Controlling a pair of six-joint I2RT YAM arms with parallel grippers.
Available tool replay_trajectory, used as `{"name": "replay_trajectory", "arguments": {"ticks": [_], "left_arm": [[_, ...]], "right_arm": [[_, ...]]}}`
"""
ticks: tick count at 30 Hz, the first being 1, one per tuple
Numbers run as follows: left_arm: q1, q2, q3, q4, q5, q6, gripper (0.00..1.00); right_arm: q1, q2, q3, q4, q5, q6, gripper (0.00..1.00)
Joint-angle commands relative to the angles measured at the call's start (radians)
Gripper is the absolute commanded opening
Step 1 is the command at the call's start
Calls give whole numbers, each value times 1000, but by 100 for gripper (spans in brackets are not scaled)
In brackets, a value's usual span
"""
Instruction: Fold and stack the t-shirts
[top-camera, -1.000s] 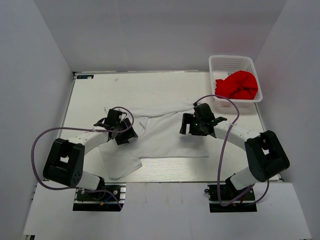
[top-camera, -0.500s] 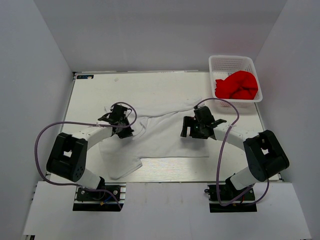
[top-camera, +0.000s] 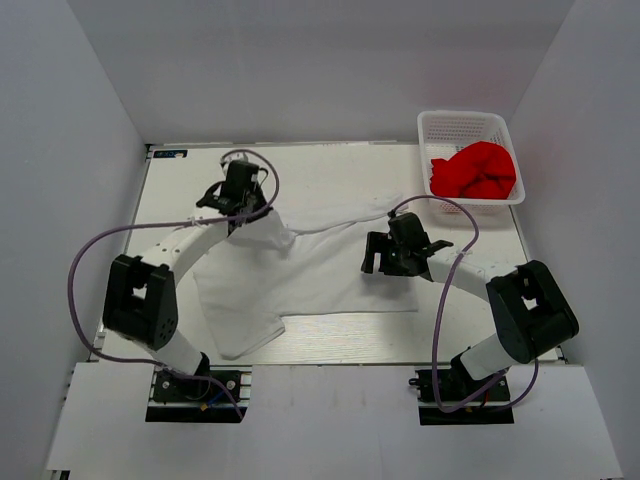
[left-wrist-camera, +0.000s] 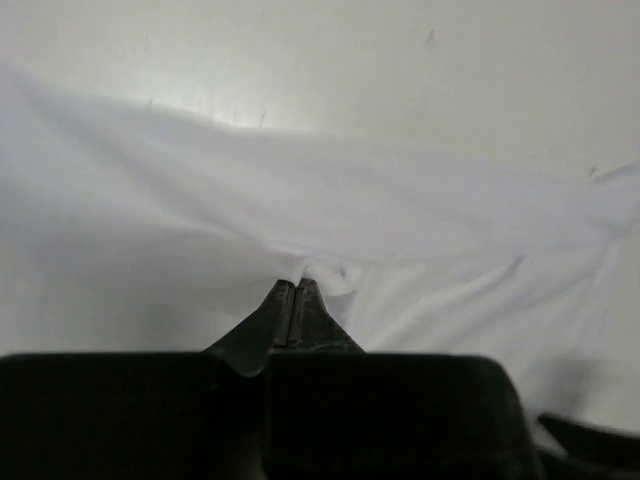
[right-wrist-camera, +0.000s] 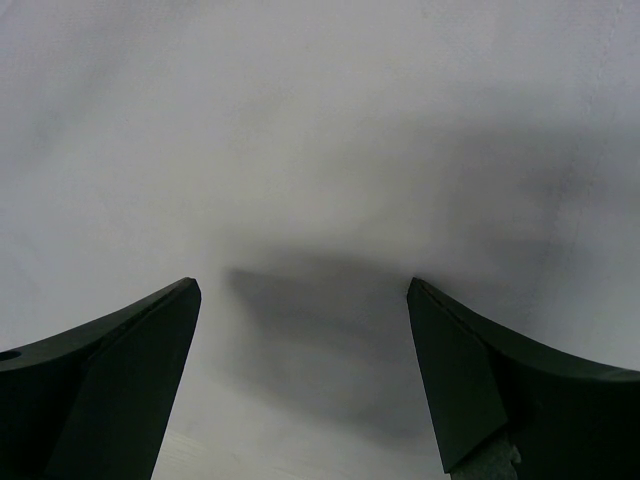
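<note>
There is one white shirt (top-camera: 300, 275) and one red shirt (top-camera: 475, 170) (two shirts in all), one basket (top-camera: 460, 125) and one table (top-camera: 330, 170). Two grippers show, the left gripper (top-camera: 241, 213) and the right gripper (top-camera: 371, 250), plus two purple cables (top-camera: 72, 290).

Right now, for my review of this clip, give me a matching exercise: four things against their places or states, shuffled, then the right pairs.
Things:
1. white t-shirt
2. red t-shirt
3. left gripper
4. right gripper

Places or states:
A. heaped in the basket
B. open, over white cloth
C. spread on the table
D. shut on a pinch of white cloth

Pairs: 1-C, 2-A, 3-D, 4-B
</note>
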Motion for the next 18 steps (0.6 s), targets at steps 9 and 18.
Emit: {"name": "replay_trajectory", "arguments": {"ticks": [9, 18], "left_arm": [[151, 816, 1229, -223, -204, 129, 0], [228, 730, 1031, 77, 4, 177, 100]], "right_arm": [[-2, 53, -3, -69, 54, -61, 90], [7, 3, -22, -62, 77, -79, 90]]}}
